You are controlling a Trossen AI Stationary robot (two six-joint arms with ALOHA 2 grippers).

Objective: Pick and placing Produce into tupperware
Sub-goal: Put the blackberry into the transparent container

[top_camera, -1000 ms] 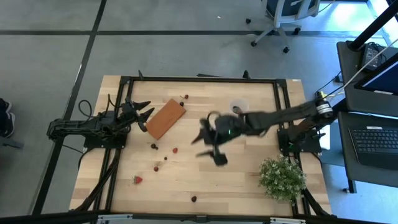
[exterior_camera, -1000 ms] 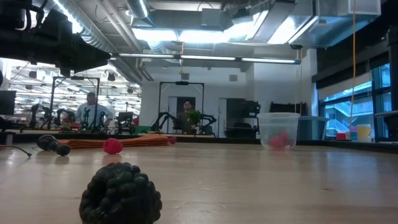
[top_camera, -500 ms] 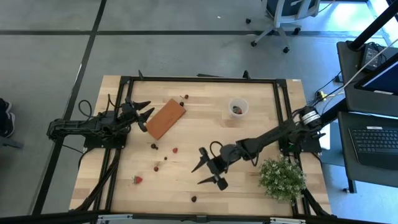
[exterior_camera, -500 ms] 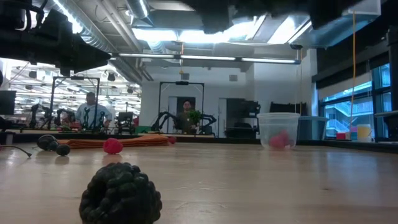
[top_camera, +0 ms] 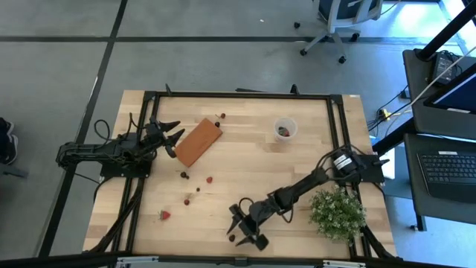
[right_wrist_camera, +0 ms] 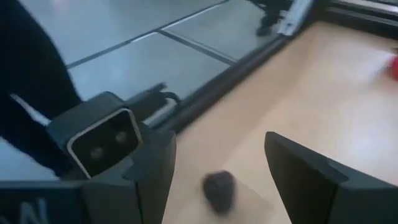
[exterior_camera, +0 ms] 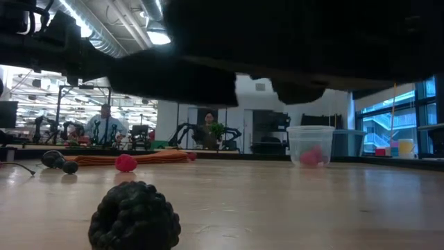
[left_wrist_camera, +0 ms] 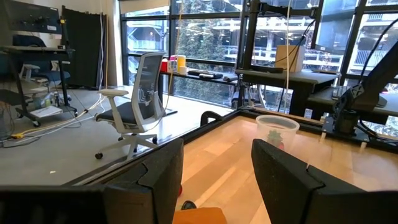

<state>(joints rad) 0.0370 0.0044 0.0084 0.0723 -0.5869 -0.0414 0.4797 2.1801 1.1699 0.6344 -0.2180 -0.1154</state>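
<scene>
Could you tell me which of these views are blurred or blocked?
Right wrist view: motion-blurred, the dark berry between the right claw's open fingers smeared. Low view: a dark arm blocks the top; the near blackberry stays crisp. High view: clear throughout.

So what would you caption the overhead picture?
Right arm's open fingers reach a dark berry at the table's front edge; left arm waits by the brick-coloured block.

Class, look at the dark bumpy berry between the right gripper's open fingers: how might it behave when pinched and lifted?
The dark berry looks round, so a nudge from the right gripper would probably roll it. Its knobbly surface likely aids grip. It is probably light and soft, so squeeze gently.
</scene>
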